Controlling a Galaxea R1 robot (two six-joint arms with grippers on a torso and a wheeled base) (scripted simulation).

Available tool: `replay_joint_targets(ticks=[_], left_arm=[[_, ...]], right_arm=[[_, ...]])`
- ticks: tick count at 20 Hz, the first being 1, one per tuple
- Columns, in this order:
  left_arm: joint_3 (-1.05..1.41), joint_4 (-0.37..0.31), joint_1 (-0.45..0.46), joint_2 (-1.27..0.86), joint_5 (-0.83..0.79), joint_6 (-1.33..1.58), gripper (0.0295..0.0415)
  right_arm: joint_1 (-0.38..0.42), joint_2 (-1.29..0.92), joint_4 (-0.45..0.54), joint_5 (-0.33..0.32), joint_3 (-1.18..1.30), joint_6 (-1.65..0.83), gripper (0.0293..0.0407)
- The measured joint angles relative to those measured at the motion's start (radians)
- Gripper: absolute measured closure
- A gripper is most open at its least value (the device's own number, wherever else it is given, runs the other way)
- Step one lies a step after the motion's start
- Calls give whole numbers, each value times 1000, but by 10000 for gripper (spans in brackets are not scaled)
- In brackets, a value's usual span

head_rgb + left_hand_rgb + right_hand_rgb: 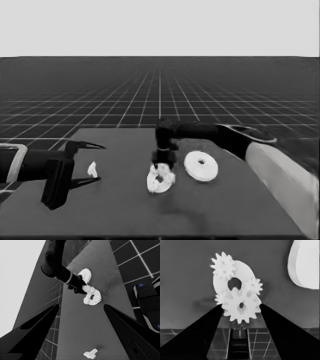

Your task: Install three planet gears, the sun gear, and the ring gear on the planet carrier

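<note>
Dark table (125, 215) fills the lower half of the head view, and behind it a floor with a pale grid runs to the horizon under a blank pale band. Nearest on the left, the left gripper (98, 162) waits over the table's left end; its two pointed fingers stand wide apart and hold nothing. A thin white piece (92, 169) lies on the table between these fingers, not held; the left wrist view shows it too (90, 353), apart from both wedges. Toward the middle of the table lies the smaller round part (160, 181), the planet carrier, flat, with a dark hole in its centre. In the right wrist view three planet gears sit on it around the hole: one on its far edge (223, 265), one at the side toward the larger part (255, 285), and one mostly hidden at the near side (220, 298). The right gripper (163, 169) comes down from above onto this part, its arm reaching in from the right edge. Between its two fingers it holds a fourth toothed gear (241, 305), gripped on both sides, over the near part of the carrier. Just beside it, a little farther and to the right, the larger round part (201, 166), the ring gear, lies flat on the table, apart from the carrier.
</note>
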Motion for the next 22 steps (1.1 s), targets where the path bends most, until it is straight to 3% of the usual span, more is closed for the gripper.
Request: replay_joint_targets(ticks=[6,8,10,22], left_arm=[[0,0,0,0,0,0,326],[0,0,0,0,0,0,326],[0,0,0,0,0,0,326],[0,0,0,0,0,0,326]], right_arm=[[0,80,5,10,-149,-69,390],[-79,93,-71,33,-194,-96,390],[-107,100,-96,44,-216,-110,390],[-126,103,-109,50,-229,-68,390]])
